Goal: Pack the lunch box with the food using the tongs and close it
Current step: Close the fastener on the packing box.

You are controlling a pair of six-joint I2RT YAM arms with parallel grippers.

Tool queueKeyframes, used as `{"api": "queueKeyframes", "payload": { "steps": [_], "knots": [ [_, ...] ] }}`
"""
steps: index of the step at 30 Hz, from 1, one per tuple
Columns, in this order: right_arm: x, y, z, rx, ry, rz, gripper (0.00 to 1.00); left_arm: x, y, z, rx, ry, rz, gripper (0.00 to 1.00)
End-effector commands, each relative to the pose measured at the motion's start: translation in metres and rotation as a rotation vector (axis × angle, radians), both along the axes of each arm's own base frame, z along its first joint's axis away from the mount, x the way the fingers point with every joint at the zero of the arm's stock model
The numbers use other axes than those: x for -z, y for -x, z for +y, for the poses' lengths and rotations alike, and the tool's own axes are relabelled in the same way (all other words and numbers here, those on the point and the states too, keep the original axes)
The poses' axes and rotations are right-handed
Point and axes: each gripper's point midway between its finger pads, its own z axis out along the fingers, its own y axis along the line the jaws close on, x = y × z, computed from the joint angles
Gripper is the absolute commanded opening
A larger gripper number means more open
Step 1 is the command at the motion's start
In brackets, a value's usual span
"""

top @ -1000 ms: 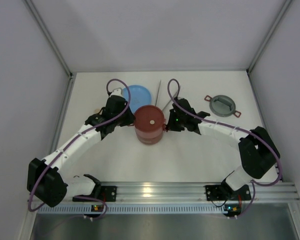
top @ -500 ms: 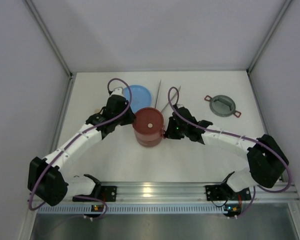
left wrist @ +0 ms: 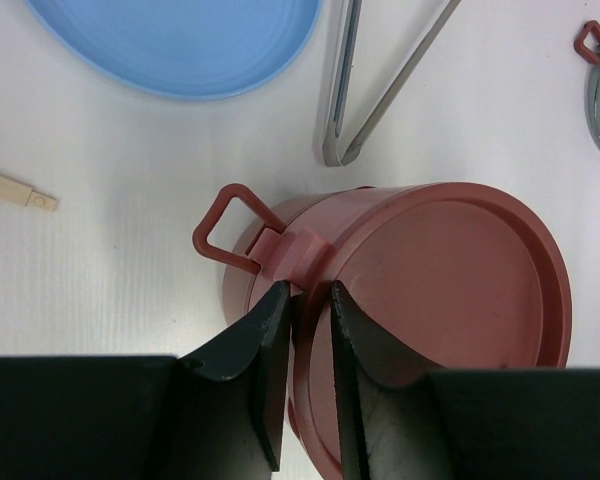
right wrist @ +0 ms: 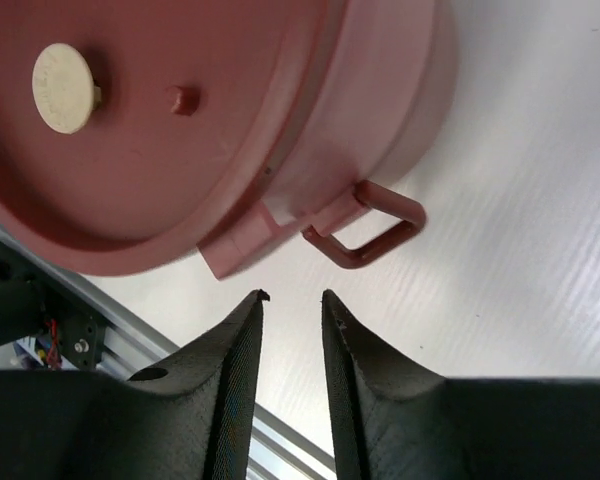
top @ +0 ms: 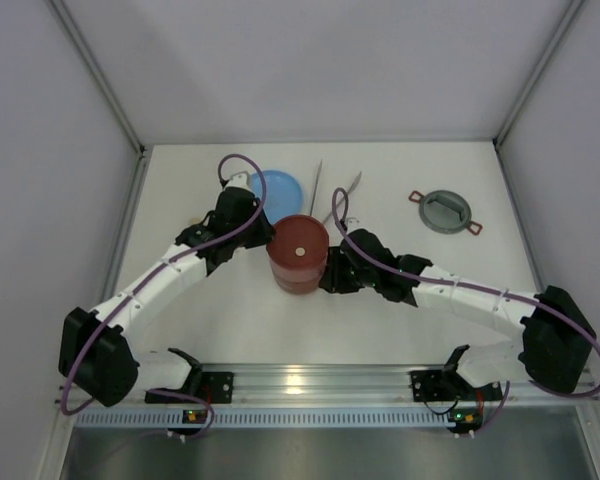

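Now left gripper (left wrist: 308,300) nips left side of lunch box (top: 299,253); right gripper (right wrist: 292,298) bit open, empty, just beside its right side.

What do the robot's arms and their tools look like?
The left arm and right arm have white segments joined by chunky black joints, each trailed by a purple cable. The left tool and right tool each end in two matte black tapering fingers.

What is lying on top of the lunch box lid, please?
One pale beige round piece lies on the maroon lid of the lunch box, beside a small nub. The lid hides the bowls' contents.
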Motion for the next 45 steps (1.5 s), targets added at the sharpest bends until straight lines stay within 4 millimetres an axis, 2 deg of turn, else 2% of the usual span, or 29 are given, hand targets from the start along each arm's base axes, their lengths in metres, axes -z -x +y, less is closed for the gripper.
{"api": "queueKeyframes", "payload": {
  "steps": [1,7,11,14,17,20,25,36,41,45],
  "knots": [
    [-0.012,-0.007,-0.018,0.046,0.037,-0.093,0.31,0.047,0.025,0.011,0.015,-0.094,0.169,0.26],
    [-0.013,-0.009,-0.039,0.095,0.092,-0.132,0.32,0.051,0.025,0.010,0.017,-0.096,0.182,0.26],
    [-0.010,-0.014,-0.046,0.138,0.127,-0.132,0.17,0.050,0.025,0.009,0.019,-0.093,0.182,0.26],
    [-0.003,-0.019,-0.049,0.165,0.169,-0.127,0.10,0.050,0.025,0.010,0.018,-0.097,0.183,0.26],
    [0.005,-0.023,-0.048,0.173,0.190,-0.112,0.04,0.051,0.026,0.012,0.017,-0.105,0.185,0.25],
    [0.012,-0.027,-0.046,0.183,0.202,-0.102,0.03,0.050,0.026,0.012,0.015,-0.104,0.185,0.25],
    [0.019,-0.037,-0.033,0.172,0.180,-0.101,0.03,0.051,0.027,0.012,0.018,-0.103,0.189,0.25],
    [0.023,-0.059,0.017,0.098,0.098,-0.097,0.03,0.054,0.027,0.011,0.019,-0.099,0.198,0.25],
    [0.032,-0.062,0.025,0.088,0.084,-0.081,0.02,0.054,0.028,0.010,0.021,-0.096,0.196,0.25],
    [0.039,-0.059,0.020,0.094,0.095,-0.069,0.02,0.054,0.029,0.011,0.022,-0.097,0.195,0.25]
  ]
}}
